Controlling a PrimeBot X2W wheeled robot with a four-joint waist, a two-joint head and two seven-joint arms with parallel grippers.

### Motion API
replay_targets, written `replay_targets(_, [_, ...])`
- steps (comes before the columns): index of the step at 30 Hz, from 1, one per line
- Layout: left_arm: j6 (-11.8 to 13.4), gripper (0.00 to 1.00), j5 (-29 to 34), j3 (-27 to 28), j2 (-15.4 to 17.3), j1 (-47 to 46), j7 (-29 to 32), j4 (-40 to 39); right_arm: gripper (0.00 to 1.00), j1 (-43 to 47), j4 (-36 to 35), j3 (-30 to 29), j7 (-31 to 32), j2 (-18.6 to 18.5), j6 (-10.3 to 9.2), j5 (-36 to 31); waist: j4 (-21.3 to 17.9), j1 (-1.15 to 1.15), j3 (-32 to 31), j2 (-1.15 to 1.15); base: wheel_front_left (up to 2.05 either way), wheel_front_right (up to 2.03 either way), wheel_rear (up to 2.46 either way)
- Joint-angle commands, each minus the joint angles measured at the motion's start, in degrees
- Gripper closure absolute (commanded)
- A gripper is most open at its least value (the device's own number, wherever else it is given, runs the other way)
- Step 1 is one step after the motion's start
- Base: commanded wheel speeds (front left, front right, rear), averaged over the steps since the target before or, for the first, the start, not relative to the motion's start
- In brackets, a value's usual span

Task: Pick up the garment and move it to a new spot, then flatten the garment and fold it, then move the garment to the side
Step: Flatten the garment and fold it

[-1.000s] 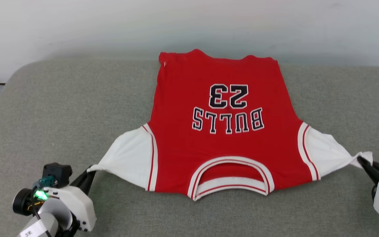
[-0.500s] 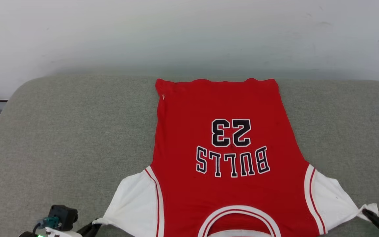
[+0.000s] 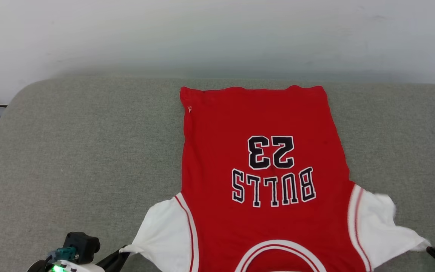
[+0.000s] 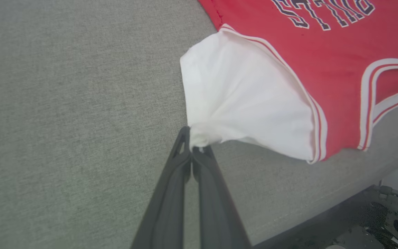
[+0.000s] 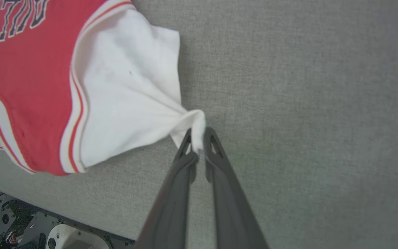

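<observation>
Two dark hands low in frame: left hand (image 4: 191, 149) pinched tight on white sleeve tip, right hand (image 5: 198, 141) barely parted, sleeve corner between fingers. Garment (image 3: 263, 177) smooth red knit, print up, flat on coarse grey table (image 3: 89, 151). Right sleeve slacker than half-second ago.

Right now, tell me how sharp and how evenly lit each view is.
Head view: soft, even light; the right sleeve of the garment is smeared by motion blur. Left wrist view: sharp sleeve, wide-angle bend at the cushion edge. Right wrist view: crisp fingers, the far right corner dims.
</observation>
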Motion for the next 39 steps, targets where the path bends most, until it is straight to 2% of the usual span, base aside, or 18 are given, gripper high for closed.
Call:
replay_targets(1, [0.1,1.0,-0.2,0.0,0.0,-0.8,0.3,-0.8,0.0,0.5,-0.2,-0.2,1.1,0.4,-0.08,0.2,0.3,0.0,0.8,0.0,0.0,0.0,0.0])
replay_targets(8, [0.4,1.0,0.4,-0.9,1.1,-3.3,4.3,-8.0,0.0,-3.7,-5.5,-9.0,7.4,-1.2,-0.07,0.2,1.6,0.0,6.3,0.0,0.0,0.0,0.0])
replay_targets(12, [1.0,1.0,0.7,-1.0,1.0,-5.1,6.0,-11.8,0.0,-9.3,-9.4,-14.1,13.0,-1.2,-0.07,-1.0,3.0,0.0,10.2,0.0,0.0,0.0,0.0])
replay_targets(15, [1.2,1.0,0.5,-1.6,0.9,-6.2,8.0,-14.6,0.0,-14.9,-10.8,-16.2,20.7,0.7,-0.07,-3.5,4.5,0.0,13.8,0.0,0.0,0.0,0.0])
replay_targets(20, [0.9,1.0,2.2,-2.9,0.2,-9.0,9.3,-18.6,0.0,-28.0,-12.3,-17.9,35.5,5.8,-0.07,-8.5,8.1,0.0,19.9,0.0,0.0,0.0,0.0])
replay_targets(25, [0.5,1.0,3.4,-4.1,-1.6,-12.0,9.5,-21.1,0.0,-41.5,-9.3,-19.1,45.2,10.3,-0.06,-16.0,11.6,0.0,25.0,0.0,0.0,0.0,0.0])
replay_targets(28, [0.1,1.0,4.2,-4.9,-2.8,-13.6,9.4,-21.9,0.0,-48.3,-6.5,-19.3,49.4,11.2,-0.07,-21.2,13.7,0.0,27.6,0.0,0.0,0.0,0.0])
replay_targets(33, [-0.2,1.0,5.0,-6.3,-4.8,-15.3,8.3,-22.0,0.0,-57.2,-1.4,-20.6,52.9,11.9,-0.06,-29.2,16.9,0.0,30.6,0.0,0.0,0.0,0.0])
replay_targets(39, [-1.1,1.0,5.6,-8.0,-6.8,-16.4,6.8,-21.1,0.0,-63.2,3.2,-24.2,54.0,13.2,-0.06,-34.7,20.3,0.0,32.9,0.0,0.0,0.0,0.0])
